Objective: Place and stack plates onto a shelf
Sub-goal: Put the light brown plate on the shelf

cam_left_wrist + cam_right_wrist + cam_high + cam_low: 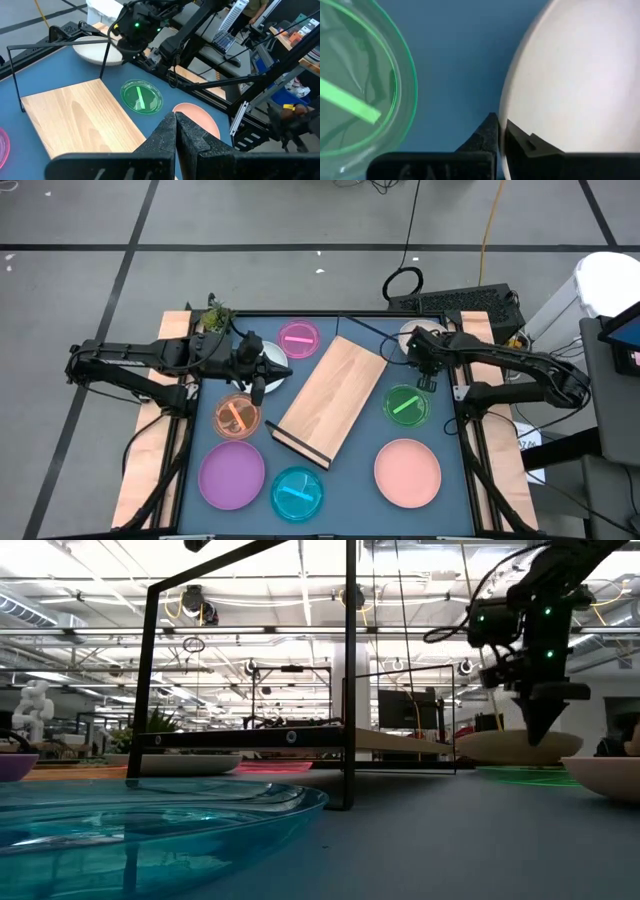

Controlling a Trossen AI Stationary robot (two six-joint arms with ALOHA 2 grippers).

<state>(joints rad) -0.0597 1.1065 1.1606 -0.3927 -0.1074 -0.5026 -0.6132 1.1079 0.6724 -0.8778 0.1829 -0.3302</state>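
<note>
While the right gripper (497, 131) pinches the rim of the beige plate (580, 75) at the bench's far right corner, the shelf (330, 398) lies just to its left, long axis diagonal. The left gripper (176, 131), jaws pressed together empty, hovers beyond the shelf's other side.

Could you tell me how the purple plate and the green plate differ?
The purple plate is larger and opaque; the green plate is smaller and see-through, with a bright green bar across it. The purple plate lies at the table's near left, the green plate to the right of the wooden shelf. Both are round and lie flat on the blue tabletop.
</note>
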